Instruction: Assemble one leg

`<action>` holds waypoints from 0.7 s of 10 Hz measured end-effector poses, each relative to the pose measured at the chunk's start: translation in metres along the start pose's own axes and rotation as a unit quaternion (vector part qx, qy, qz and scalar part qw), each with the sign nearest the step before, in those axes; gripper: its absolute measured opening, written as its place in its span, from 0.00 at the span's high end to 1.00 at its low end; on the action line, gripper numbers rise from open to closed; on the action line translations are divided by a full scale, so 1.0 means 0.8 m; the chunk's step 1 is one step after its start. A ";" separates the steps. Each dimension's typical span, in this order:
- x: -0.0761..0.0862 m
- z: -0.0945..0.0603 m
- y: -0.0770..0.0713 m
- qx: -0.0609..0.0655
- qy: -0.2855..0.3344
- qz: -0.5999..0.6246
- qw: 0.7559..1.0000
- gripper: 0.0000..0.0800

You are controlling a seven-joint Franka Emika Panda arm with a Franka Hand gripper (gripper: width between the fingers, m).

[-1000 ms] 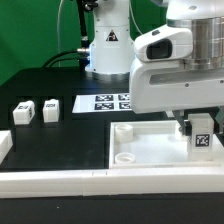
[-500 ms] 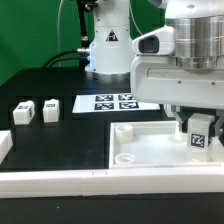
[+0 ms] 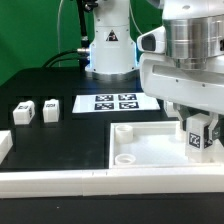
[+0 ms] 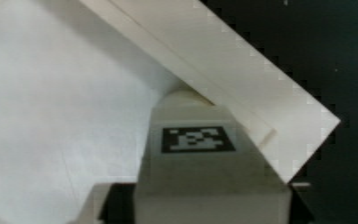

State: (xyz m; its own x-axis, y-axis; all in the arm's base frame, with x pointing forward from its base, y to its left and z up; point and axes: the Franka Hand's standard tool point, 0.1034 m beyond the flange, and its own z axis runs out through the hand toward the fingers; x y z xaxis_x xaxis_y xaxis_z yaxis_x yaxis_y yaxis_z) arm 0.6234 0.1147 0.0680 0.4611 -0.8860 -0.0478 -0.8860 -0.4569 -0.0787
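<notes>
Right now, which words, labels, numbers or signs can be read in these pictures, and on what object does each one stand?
No words or numbers are readable.
Warning triangle sign: on the robot base; its symbol is too small.
Coded square tags, no text: on the held leg, two loose legs, and the marker board.

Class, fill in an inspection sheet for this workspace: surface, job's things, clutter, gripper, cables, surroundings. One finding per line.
Surface: black table, white rail along its front edge.
Job's things: one leg held at the white tray-like piece, exterior view's right; two more legs apart at exterior view's left.
Clutter: nothing seen; the marker board lies flat.
Gripper: gripper shut on the leg.
Cables: several behind, near the arm base.
Surroundings: green backdrop.
</notes>
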 end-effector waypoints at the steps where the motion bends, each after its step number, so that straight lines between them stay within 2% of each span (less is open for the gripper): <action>1: -0.001 0.000 0.000 0.001 0.001 0.062 0.998 0.63; 3: 0.000 0.000 0.000 0.011 -0.005 0.176 0.984 0.63; 4: 0.000 0.000 -0.001 0.012 -0.009 0.232 0.973 0.63; 6: 0.000 0.000 -0.001 0.013 -0.013 0.273 0.962 0.63; 7: 0.000 0.001 -0.001 0.013 -0.013 0.265 0.964 0.63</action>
State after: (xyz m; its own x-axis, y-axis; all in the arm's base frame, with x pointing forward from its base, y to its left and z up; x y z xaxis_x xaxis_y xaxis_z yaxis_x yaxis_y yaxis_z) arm 0.6240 0.1150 0.0677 -0.0545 -0.9922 -0.1120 -0.9962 0.0617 -0.0612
